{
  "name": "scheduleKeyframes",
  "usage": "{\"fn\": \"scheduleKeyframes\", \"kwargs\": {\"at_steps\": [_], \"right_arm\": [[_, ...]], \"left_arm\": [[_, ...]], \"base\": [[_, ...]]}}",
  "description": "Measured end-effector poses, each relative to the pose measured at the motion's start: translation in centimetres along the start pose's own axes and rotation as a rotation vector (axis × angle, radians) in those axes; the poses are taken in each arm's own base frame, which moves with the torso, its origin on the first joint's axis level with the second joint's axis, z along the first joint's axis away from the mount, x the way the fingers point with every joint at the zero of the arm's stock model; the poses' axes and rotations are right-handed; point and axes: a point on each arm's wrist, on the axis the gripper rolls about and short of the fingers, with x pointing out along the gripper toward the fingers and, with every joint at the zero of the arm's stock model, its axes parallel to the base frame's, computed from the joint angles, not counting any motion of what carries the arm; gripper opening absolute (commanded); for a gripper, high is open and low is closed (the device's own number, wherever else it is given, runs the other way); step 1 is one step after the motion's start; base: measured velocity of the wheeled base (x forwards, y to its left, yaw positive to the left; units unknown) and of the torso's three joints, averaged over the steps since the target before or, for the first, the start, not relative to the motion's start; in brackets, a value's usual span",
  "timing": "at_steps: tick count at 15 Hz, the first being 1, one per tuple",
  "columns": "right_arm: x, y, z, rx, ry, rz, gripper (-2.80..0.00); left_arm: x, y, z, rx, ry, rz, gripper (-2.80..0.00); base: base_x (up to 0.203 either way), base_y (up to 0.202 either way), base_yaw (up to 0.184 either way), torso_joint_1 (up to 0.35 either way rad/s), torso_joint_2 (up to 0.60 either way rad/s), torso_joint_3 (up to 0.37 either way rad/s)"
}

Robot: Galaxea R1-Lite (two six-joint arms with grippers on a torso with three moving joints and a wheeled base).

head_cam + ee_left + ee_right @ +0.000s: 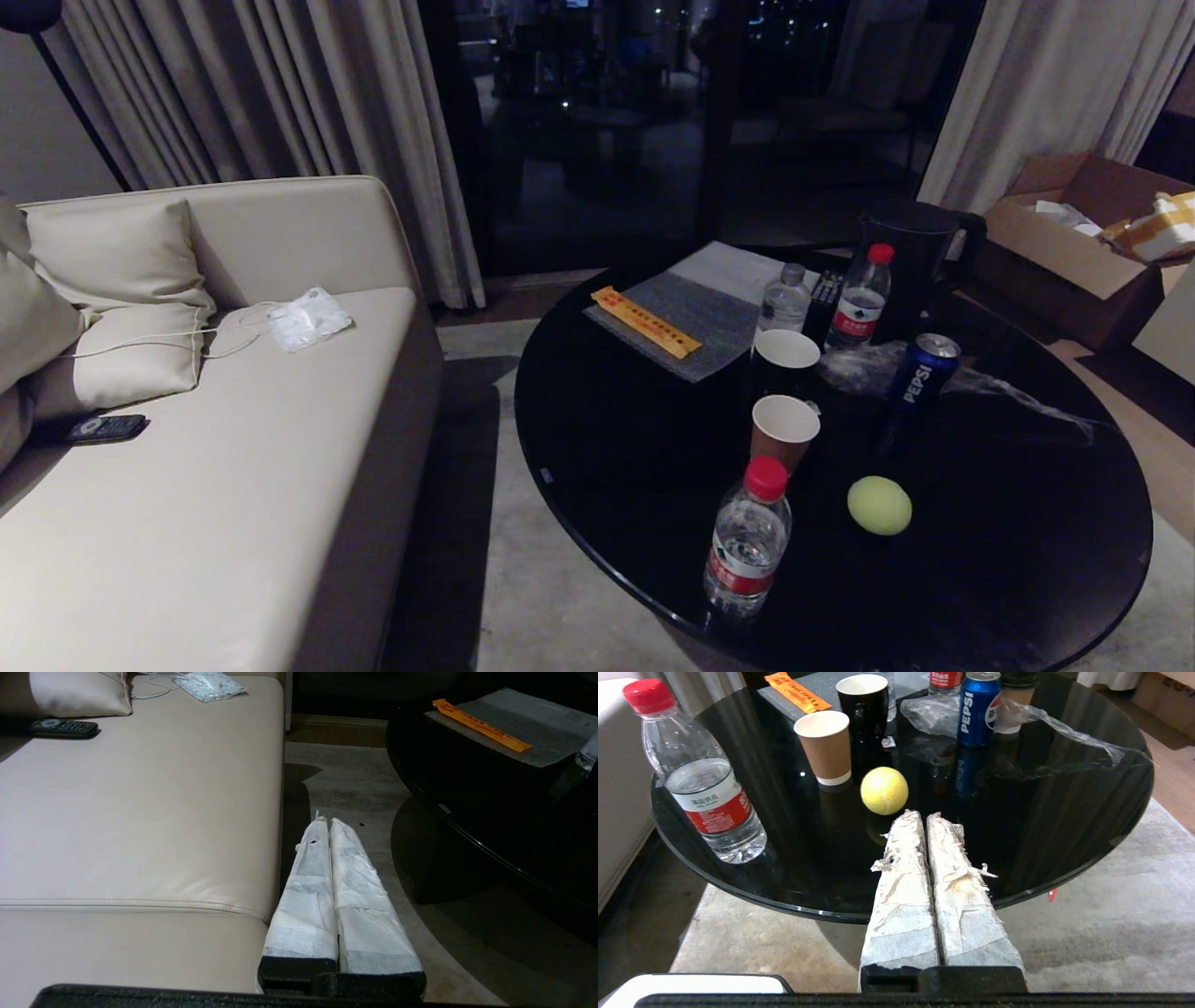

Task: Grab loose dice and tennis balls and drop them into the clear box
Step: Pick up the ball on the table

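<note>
The right pincer (923, 814) is sitting closed and empty over the near edge of the round black counter (1027, 597). The left pincer (325, 822), also closed and empty, is hanging over the floor between sofa (140, 812) and counter. One tennis ball (878, 505) is resting on the counter just beyond the right pincer, near a water bottle (748, 538). A brown paper cup (784, 428) and a Pepsi can (920, 371) are standing farther back.

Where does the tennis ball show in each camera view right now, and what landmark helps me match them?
Head view: tennis ball on the black round table, near its front edge, right of the red-capped water bottle.
Left wrist view: not in it.
Right wrist view: tennis ball just beyond the right gripper.
Shared landmark: brown paper cup.
</note>
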Motion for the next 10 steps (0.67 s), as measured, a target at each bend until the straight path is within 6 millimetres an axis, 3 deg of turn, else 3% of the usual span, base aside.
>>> {"fn": "scheduleKeyframes", "kwargs": {"at_steps": [3,7,10], "right_arm": [[-0.1,0.0,0.1,0.005,0.003,-0.001,-2.8],[-0.3,0.0,4.3,0.04,0.067,0.026,-2.8],[2.0,0.0,7.3,0.087,0.196,0.053,-2.8]], "left_arm": [[0.0,0.0,0.0,-0.002,0.0,0.001,-2.8],[0.0,0.0,0.0,-0.002,0.0,0.001,-2.8],[0.0,0.0,0.0,-0.002,0.0,0.001,-2.8]], "base": [[0.0,0.0,0.0,0.0,0.0,0.0],[0.0,0.0,0.0,0.0,0.0,0.0],[0.0,0.0,0.0,0.0,0.0,0.0]]}}
